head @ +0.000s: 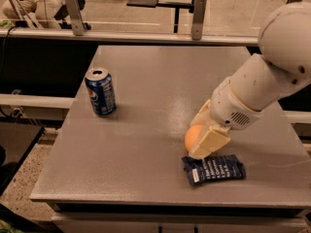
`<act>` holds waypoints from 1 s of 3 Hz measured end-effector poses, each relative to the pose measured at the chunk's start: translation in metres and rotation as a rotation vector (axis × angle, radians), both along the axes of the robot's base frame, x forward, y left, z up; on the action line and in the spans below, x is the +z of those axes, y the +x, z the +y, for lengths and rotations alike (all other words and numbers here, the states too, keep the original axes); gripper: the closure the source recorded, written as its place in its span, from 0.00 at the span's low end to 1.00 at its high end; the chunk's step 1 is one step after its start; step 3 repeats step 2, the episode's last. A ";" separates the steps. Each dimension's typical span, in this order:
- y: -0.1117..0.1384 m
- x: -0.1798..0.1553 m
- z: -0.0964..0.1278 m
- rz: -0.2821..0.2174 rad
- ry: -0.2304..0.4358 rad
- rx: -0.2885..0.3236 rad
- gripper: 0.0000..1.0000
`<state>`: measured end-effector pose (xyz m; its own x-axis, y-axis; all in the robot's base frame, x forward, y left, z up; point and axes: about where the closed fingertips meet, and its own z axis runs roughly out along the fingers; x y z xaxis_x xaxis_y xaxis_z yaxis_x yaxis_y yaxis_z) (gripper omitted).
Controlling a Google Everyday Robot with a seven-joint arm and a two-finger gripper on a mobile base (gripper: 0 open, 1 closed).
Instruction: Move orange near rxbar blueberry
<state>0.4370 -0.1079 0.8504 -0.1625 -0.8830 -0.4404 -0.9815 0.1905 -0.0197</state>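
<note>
Jaws of the gripper (199, 141) are opening around the orange (192, 136), one cream finger at its near right side and the other sitting behind it, so the fruit is being let go. The gripper is hanging low over the front right part of the grey table (146, 72), at the end of a thick white arm (262, 81) that is reaching down from the upper right of the view. The orange is sitting between the opening jaws, just beside the rxbar blueberry (215, 169), above and slightly to the left of the wrapper's upper left corner as the camera sees it. Whether the fruit is touching the tabletop or hanging just clear of it is not possible to tell. The dark navy wrapper is lying flat near the front edge, its long axis running roughly left to right across the view, with its near end pointing toward the gripper. A blue soda can (100, 91) is standing upright well apart, on the left side of the table. Judging from this layout, the fruit is already close to the bar, so the coming move is likely calling only for a gentle withdrawal without nudging the wrapper.
</note>
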 end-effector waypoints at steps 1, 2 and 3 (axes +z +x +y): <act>-0.002 0.000 -0.003 0.014 0.006 -0.002 0.00; -0.002 0.000 -0.003 0.014 0.006 -0.002 0.00; -0.002 0.000 -0.003 0.014 0.006 -0.002 0.00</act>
